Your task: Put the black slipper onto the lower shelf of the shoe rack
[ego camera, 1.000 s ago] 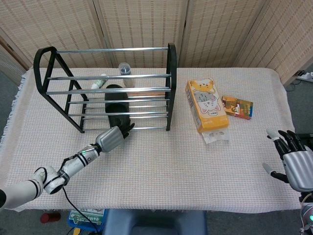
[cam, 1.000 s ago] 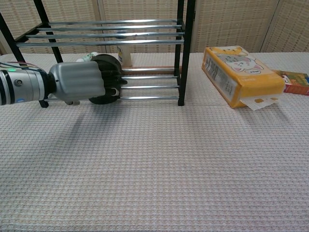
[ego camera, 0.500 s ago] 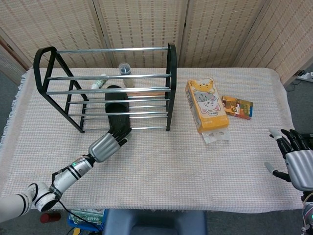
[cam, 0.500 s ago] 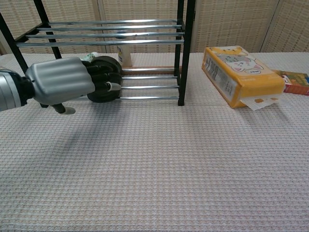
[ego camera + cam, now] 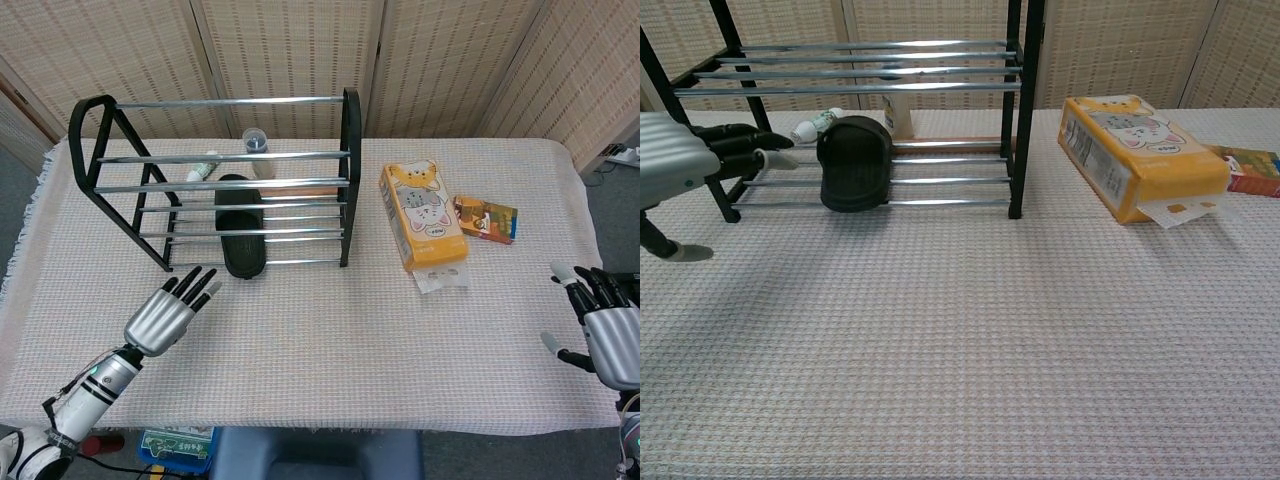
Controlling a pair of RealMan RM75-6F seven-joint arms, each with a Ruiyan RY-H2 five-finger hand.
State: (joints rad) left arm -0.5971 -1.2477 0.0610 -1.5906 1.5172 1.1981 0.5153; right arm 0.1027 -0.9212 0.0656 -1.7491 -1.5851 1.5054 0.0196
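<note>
A desk (image 5: pixel 330 330) under a woven cloth, cane screens behind it. The left hand (image 5: pixel 165 315) has its fingers (image 5: pixel 196 284) spread and empty, hovering over the cloth just short of the shoe rack (image 5: pixel 215 180); the right hand (image 5: pixel 603 330) waits at the right desk edge, fingers likewise apart, holding nothing. Outward from the left fingers lies the black slipper (image 5: pixel 854 163) — resting across the rails of the lower shelf, its near end poking slightly past the front rail. The placing looks done; what remains, I judge, is only to clear the arm away without brushing the rack. Half a second ago the left fingers were touching the slipper's near end — they have since let go and drawn back toward the robot, while the slipper stayed put
</note>
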